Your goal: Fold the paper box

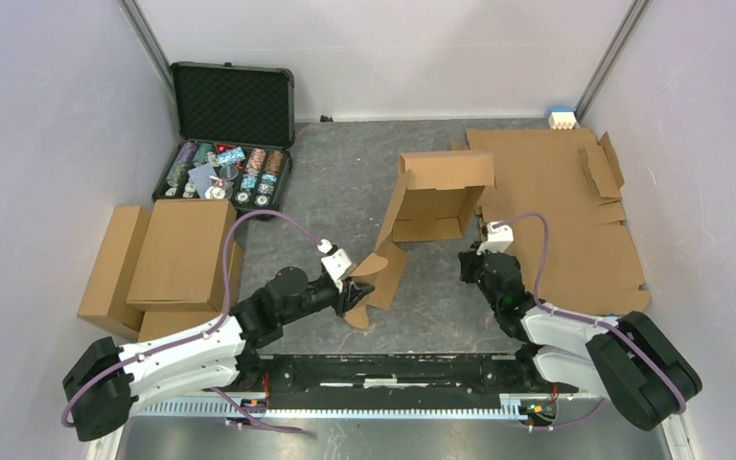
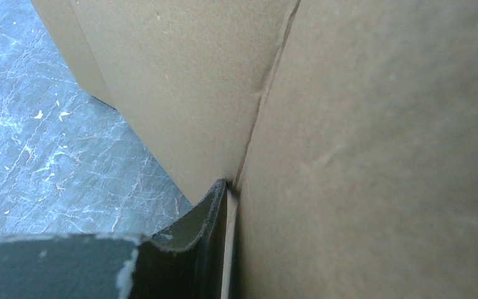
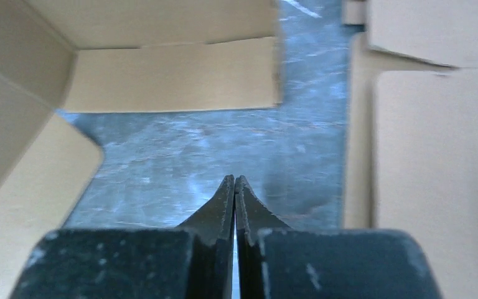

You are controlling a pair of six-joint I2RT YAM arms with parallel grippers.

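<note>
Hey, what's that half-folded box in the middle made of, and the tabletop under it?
The paper box looks like plain brown cardboard, matte and unprinted, with creased fold lines. The tabletop looks like dark grey stone or stone-print laminate, pale veins showing; which is unclear.

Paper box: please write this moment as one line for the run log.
paper box: half folded, on table | left gripper: shut on its near flap | right gripper: shut, holding nothing, apart from box

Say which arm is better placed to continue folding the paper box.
Probably left: the left gripper clamps a near flap of the paper box, while the right gripper hangs shut and empty beside it.
</note>
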